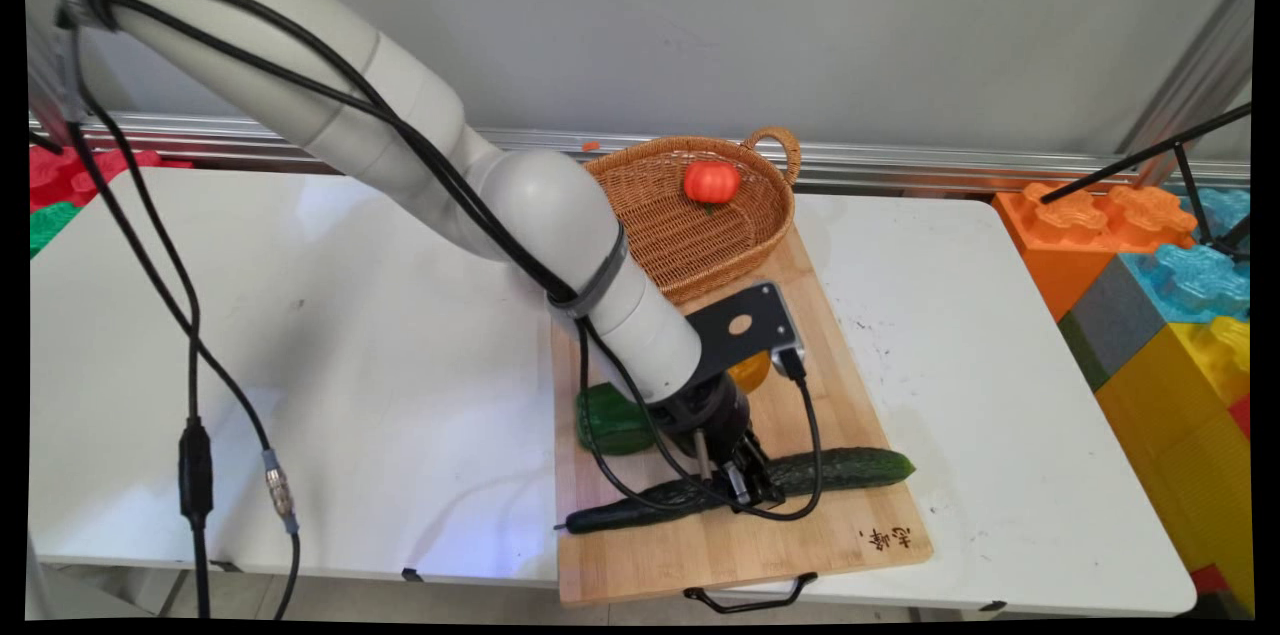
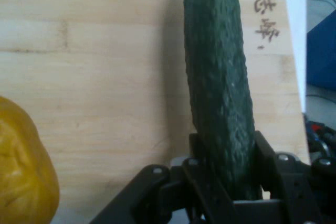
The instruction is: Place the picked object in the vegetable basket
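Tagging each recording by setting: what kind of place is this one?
Most likely a robotics lab set up as a mock kitchen: a wooden cutting board with a cucumber on a white table, a metal-framed wall, and oversized toy blocks stacked alongside.

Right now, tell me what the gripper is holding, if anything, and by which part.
The gripper is closed on the cucumber around its middle, one finger on each side, while it is held just above the wooden cutting board.

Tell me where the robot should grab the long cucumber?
Around its middle, from above, one finger each side of its narrow width. The cucumber is long and held just above the cutting board, so the middle likely balances best. The gripper is closed on it about there.
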Controlling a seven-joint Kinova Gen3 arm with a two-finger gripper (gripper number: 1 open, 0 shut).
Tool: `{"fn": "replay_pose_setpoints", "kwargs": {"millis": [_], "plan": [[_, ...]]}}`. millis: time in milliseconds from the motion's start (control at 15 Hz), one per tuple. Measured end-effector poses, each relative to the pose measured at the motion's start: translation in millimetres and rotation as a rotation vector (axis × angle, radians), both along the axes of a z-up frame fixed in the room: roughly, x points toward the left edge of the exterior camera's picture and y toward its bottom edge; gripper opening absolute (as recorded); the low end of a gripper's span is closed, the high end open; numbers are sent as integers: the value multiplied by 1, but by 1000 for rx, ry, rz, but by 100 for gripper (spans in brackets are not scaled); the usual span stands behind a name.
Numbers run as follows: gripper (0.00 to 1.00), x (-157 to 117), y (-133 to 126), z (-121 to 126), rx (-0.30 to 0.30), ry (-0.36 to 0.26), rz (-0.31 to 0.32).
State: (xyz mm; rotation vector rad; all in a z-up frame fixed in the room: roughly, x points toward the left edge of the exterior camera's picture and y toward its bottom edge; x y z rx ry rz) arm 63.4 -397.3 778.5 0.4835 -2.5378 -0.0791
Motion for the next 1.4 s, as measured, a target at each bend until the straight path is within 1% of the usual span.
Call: {"fn": "replay_pose_setpoints", "kwargs": {"millis": [200, 333, 467, 533, 667, 933, 1133, 1267, 1400], "plan": [[0, 1, 3, 29, 4, 7, 9], [0, 2, 4, 49, -6, 5, 7], [0, 3, 2, 73, -29, 0, -1], [0, 5, -4, 89, -57, -2, -7], [0, 6, -13, 108, -100, -5, -16], [0, 15, -44, 139, -204, -19, -18], [0, 30, -86, 160, -303, -44, 3], [0, 39, -109, 162, -336, -60, 20], [0, 51, -140, 156, -360, -82, 42]]}}
